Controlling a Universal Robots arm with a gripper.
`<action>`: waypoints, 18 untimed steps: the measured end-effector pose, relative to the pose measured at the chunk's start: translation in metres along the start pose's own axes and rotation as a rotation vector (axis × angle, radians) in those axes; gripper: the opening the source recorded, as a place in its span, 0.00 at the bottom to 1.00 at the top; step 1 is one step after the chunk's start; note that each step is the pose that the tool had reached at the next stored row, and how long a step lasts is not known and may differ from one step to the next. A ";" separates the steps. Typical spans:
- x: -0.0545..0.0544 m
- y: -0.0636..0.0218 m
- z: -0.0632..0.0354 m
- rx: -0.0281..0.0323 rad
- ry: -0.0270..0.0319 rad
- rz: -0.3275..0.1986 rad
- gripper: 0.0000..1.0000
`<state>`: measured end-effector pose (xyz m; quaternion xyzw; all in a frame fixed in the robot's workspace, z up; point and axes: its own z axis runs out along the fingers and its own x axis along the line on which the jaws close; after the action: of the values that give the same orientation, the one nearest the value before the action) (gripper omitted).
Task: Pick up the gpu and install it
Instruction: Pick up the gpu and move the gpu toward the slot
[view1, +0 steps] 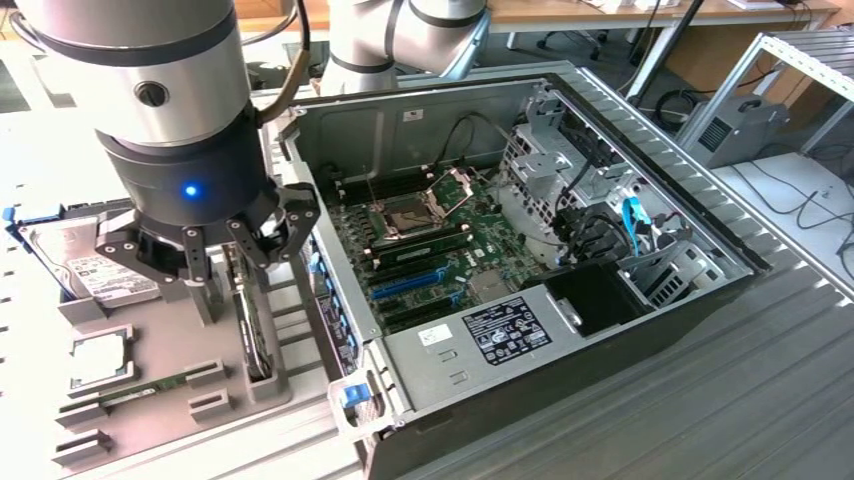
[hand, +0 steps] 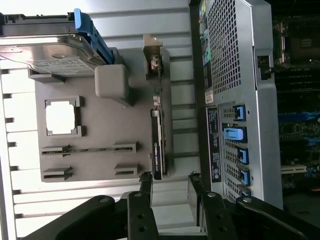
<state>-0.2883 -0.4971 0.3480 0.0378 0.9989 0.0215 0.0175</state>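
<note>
Two fingers (hand: 146, 183) of the hand (hand: 170, 181) hang spread, empty, above the gpu (hand: 157, 145) standing edgewise in its rack (hand: 100, 155).

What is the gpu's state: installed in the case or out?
Out. The gpu stands on edge in the gray holder beside the case, under the open gripper.

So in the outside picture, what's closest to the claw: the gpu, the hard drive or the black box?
1. gpu, just below the claw.
2. hard drive, on the exterior view's left.
3. black box, far over on the exterior view's right.
</note>
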 end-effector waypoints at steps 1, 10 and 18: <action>0.000 0.0000 0.0006 -0.0001 -0.0001 0.000 0.42; 0.000 -0.0003 0.0066 -0.0001 0.0000 0.000 0.42; 0.000 -0.0005 0.0119 -0.0001 0.0000 0.000 0.42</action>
<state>-0.2883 -0.4971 0.3362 0.0378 0.9989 0.0215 0.0175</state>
